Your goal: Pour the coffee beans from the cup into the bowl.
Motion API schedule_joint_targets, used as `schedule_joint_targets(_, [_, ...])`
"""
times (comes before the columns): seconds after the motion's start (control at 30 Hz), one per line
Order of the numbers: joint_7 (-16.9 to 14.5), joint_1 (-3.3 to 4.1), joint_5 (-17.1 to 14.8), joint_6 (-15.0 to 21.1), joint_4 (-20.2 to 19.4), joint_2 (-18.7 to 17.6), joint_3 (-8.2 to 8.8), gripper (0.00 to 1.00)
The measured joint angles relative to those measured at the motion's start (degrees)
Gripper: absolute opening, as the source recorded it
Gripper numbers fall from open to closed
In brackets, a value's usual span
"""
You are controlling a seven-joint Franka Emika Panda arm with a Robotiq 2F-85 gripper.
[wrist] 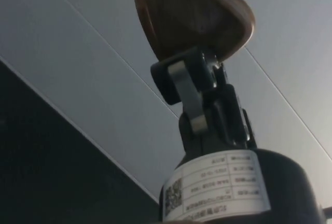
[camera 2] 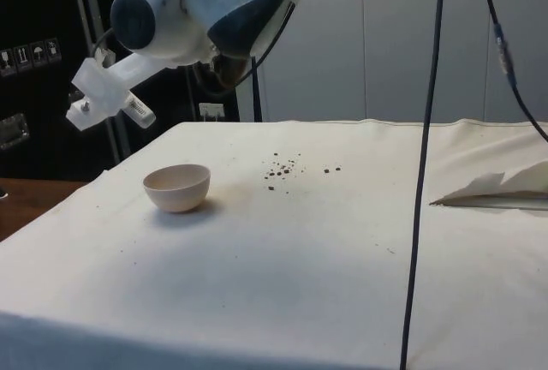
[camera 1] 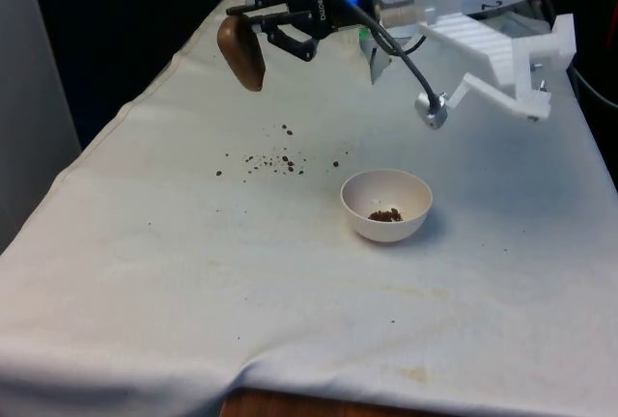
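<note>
The gripper (camera 1: 259, 31) is clamped on the brown cup (camera 1: 242, 53), tipped well away from the bowl (camera 1: 386, 205) — few beans (camera 1: 385, 214) inside, many spilled beans (camera 1: 275, 159) beside it.

White cloth (camera 1: 193, 291) over the table, wooden table edge (camera 1: 290, 405) showing at the near side, black curtains (camera 1: 126, 21) behind the far end, pale grey wall panels (camera 2: 411, 36) in the side view, dark cabinets (camera 2: 34, 87) beside them, black cable (camera 2: 425, 173) hanging down
</note>
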State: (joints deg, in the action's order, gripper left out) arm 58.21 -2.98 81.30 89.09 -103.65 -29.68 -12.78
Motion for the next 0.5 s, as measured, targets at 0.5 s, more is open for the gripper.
schedule_joint_targets(0.5, [-4.01,-0.06,-4.18,6.07,0.0,0.11,3.9,0.0])
